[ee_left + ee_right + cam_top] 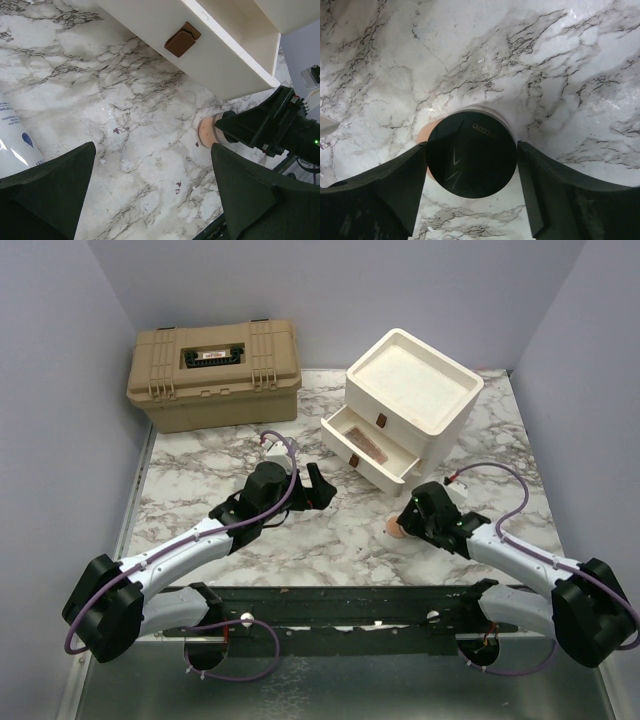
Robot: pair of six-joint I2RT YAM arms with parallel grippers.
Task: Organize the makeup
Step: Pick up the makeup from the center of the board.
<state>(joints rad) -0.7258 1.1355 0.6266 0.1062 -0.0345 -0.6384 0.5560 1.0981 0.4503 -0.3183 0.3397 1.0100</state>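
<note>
Right gripper (405, 523) clamps the compact (470, 160) by its sides, one finger each side, black lid toward the wrist camera and a peach edge showing. It sits low over the table (545, 60), near the open drawer (380, 472). Left gripper (152, 190) gapes wide, holding nothing; the bottle (15, 145) lies beside one of its fingers.

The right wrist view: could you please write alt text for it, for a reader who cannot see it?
A round black compact is gripped between the two dark fingers of the right hand, with a white marbled table behind it. A sliver of peach powder shows at its left edge.
</note>
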